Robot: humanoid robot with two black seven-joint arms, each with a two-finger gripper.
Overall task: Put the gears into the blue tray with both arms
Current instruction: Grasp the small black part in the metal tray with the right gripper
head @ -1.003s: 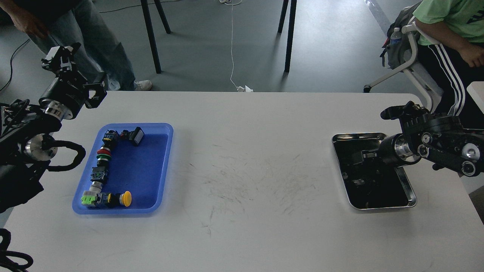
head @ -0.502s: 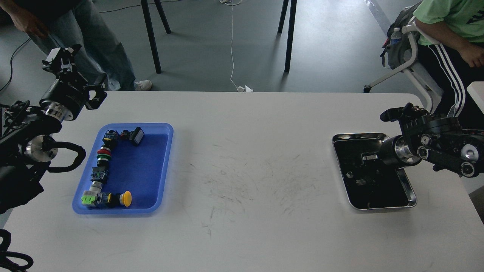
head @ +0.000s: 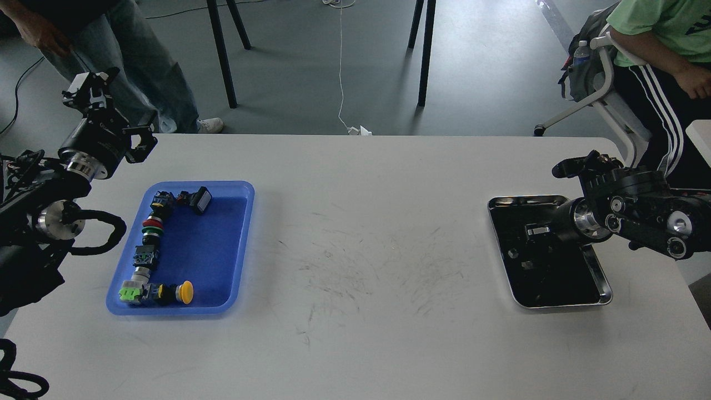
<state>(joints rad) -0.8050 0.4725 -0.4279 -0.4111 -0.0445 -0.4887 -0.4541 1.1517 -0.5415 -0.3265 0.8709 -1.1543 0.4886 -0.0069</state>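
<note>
The blue tray [head: 208, 253] lies at the table's left and holds a row of push-button switches [head: 150, 250] along its left side. I see no gears in it. My right gripper [head: 532, 230] reaches low into the steel tray [head: 604, 289] at the right. Its dark fingers merge with the tray's dark bottom, so their state is unclear. Two tiny dark round bits that may be gears [head: 512, 254] lie on that tray's bottom, left of the gripper. My left gripper [head: 89, 89] is raised beyond the table's far left corner, away from the blue tray, fingers apart and empty.
A standing person [head: 128, 61] is just behind my left gripper. A seated person [head: 661, 50] on a chair is at the back right, near my right arm. Chair legs [head: 425, 50] stand on the floor beyond the table [head: 355, 222].
My right gripper has shifted slightly inside the steel tray, and its wrist moved a little left and up. The left arm has hardly moved.
</note>
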